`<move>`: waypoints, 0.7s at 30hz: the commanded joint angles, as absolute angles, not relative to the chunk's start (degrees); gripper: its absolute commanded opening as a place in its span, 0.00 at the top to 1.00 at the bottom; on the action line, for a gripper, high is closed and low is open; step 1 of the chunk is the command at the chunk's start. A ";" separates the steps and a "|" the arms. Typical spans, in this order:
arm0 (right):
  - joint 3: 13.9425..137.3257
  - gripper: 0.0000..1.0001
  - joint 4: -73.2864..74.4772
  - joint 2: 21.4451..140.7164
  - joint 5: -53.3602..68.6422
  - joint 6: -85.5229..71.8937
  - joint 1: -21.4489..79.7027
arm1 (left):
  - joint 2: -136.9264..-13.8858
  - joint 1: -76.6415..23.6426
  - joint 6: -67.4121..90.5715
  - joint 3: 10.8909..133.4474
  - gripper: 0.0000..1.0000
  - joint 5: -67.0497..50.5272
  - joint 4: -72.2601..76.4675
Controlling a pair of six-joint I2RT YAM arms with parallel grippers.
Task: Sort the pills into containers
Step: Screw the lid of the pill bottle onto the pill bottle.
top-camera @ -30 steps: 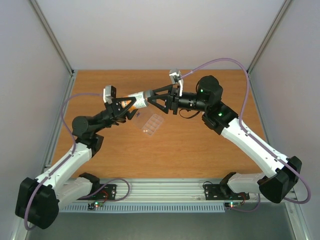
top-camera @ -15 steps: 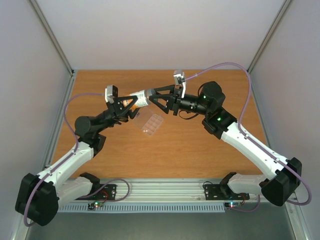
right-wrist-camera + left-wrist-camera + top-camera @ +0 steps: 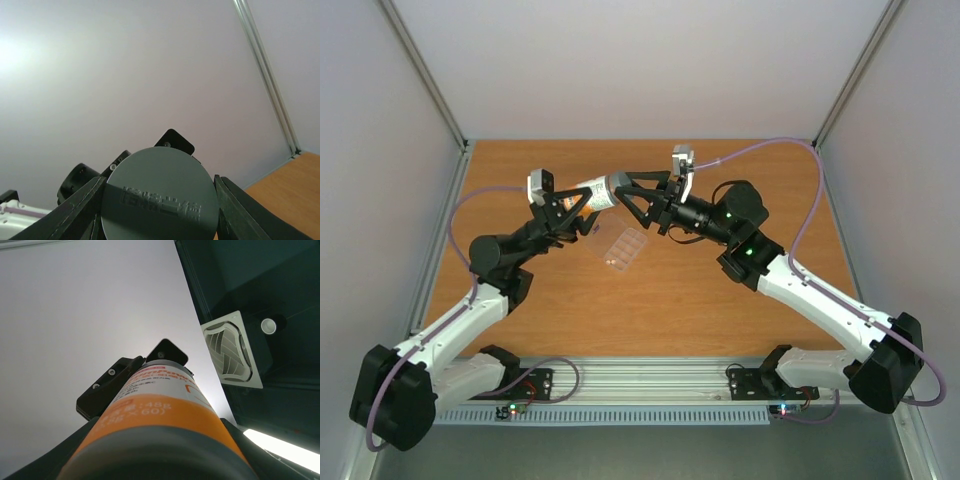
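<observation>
The left gripper (image 3: 582, 202) is clamping the orange-labelled bottle (image 3: 592, 193), the right gripper (image 3: 623, 189) its grey cap (image 3: 160, 200). Near cells (image 3: 618, 256) of the pill box (image 3: 634, 238) are holding tiny pills (image 3: 610, 262).

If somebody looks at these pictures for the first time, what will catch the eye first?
The two arms meet in the air above the far middle of the table, sharing one white-and-orange bottle. The left gripper clamps its body, and the right gripper is closed on its grey cap. Just in front of them, a flat clear pill box lies on the wood.
</observation>
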State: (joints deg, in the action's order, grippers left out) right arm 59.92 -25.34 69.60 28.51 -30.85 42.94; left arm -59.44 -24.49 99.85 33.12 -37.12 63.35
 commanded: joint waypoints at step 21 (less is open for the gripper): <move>57.56 0.86 -19.65 73.10 36.43 -14.17 47.73 | -64.13 -27.59 111.65 37.87 1.00 -30.03 76.76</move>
State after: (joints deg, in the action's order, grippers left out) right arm 60.03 -28.53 70.00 25.96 -21.98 44.49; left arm -64.12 -26.00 106.87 33.12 -33.76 73.60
